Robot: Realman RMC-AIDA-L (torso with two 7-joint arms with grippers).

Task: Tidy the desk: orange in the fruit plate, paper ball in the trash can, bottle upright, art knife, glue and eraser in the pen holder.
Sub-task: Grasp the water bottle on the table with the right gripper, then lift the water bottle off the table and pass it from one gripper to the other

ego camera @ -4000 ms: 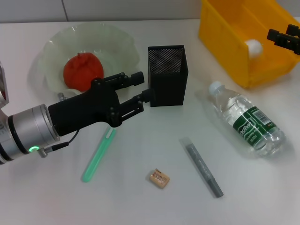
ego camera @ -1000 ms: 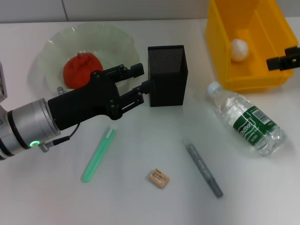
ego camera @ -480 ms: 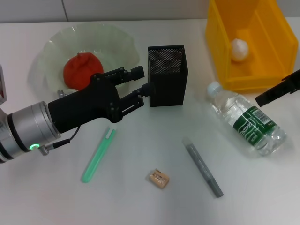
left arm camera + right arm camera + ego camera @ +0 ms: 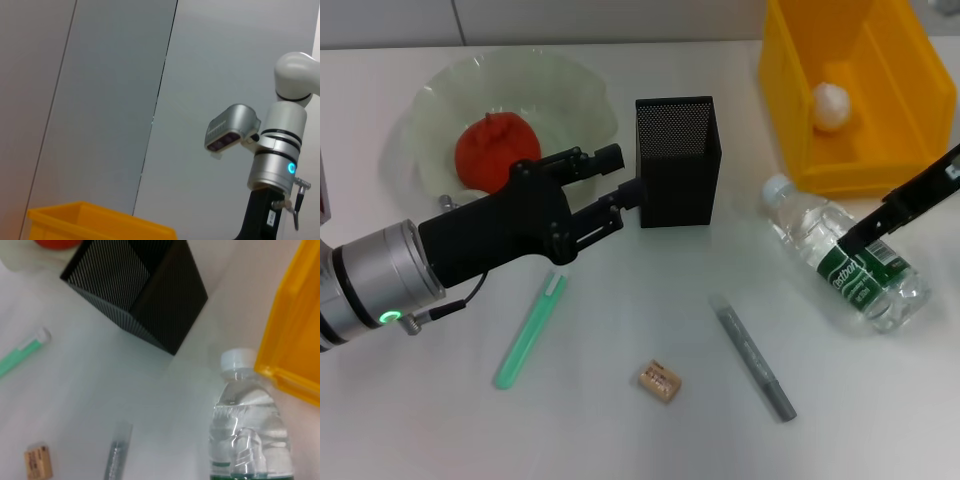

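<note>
Near the table's right edge, right gripper (image 4: 860, 236) hovers over the lying bottle (image 4: 845, 254), finger state cannot tell, left gripper (image 4: 620, 180) spread apart beside the pen holder (image 4: 678, 160), orange (image 4: 492, 150) in fruit plate (image 4: 570, 90).

Black pincer (image 4: 615, 190), silver wrist, green ring light

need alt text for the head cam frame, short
The right gripper reaches in over the bottle lying on its side, below the trash can holding the paper ball. The left gripper hovers open between the pen holder and the fruit plate with the orange. Glue, eraser and art knife lie in front.
</note>
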